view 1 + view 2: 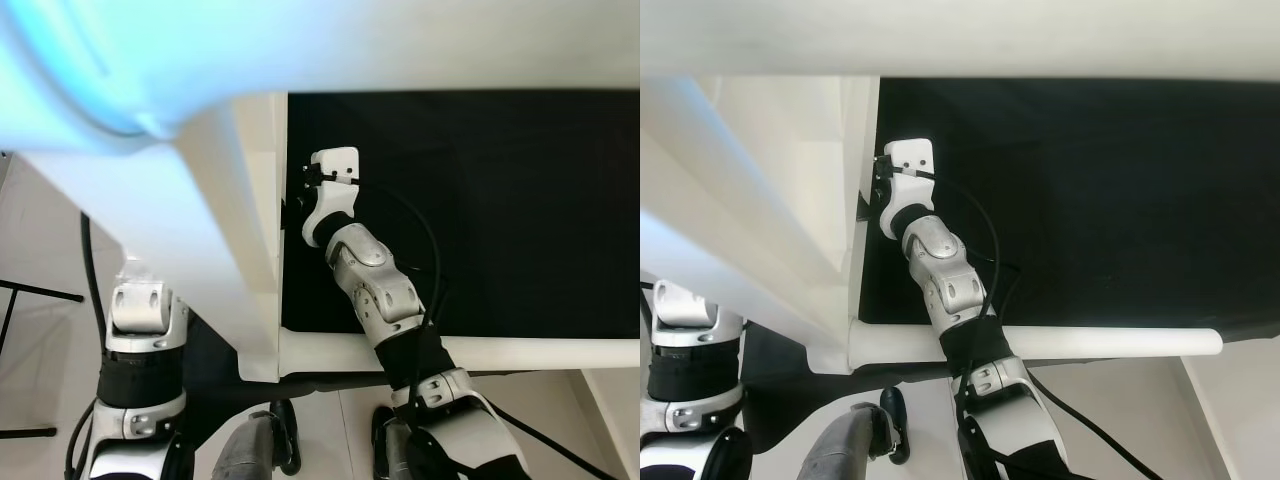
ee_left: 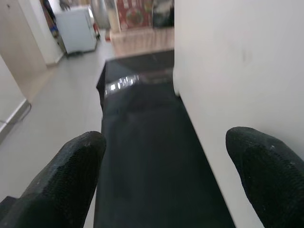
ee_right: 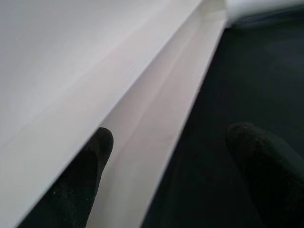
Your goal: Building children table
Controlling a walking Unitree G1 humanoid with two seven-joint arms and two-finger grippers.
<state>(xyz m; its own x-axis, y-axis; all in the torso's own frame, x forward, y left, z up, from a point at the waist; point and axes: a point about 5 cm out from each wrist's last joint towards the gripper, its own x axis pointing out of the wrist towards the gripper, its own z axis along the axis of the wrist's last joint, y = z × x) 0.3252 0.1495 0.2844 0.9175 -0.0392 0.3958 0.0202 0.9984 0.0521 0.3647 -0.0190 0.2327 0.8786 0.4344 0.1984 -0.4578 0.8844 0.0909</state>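
Right gripper (image 3: 168, 175) spread wide, one finger (image 3: 83, 180) by the white panel (image 3: 95, 71), the other over the black mat (image 3: 247, 80).

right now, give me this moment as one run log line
stage: table assembly | right tool: open, at white panel edge over black mat | left tool: open, beside white panel, holding nothing

White table panel (image 1: 215, 250) – plain, no pattern; mat (image 1: 500, 200) black; arms silver w/ black fingers (image 3: 80, 190).

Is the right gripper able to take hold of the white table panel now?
Probably yes. The right gripper is open and already beside the white table panel, over the black mat, with nothing between them.
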